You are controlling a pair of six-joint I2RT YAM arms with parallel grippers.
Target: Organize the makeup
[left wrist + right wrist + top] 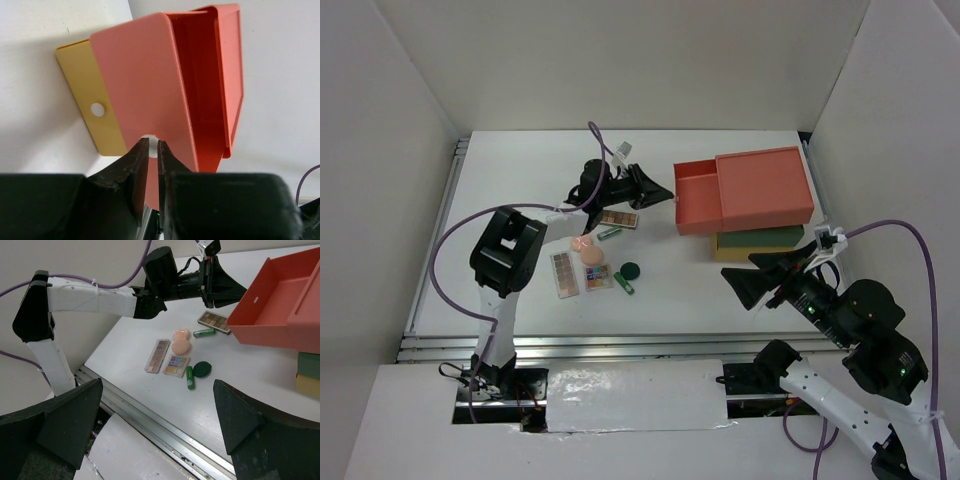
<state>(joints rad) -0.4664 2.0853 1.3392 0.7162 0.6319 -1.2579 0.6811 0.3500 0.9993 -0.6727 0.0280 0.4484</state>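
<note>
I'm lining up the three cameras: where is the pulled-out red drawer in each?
Top external: the red drawer sits right of centre, sticking out left of its box.
Left wrist: the drawer fills the middle, front wall toward the camera.
Right wrist: the drawer is at the upper right, open top showing.
Shared landmark: the left gripper at the drawer's front wall.

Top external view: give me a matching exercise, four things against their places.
Things:
1. red plastic drawer
2. dark green round disc
3. small square multicoloured palette
4. two round peach compacts

Places:
A. between a long brown-pink palette and a green tube
B. pulled out of its box
C. just beyond the square palette, toward the far wall
D. right of that green tube

Pairs: 1-B, 2-D, 3-A, 4-C
</note>
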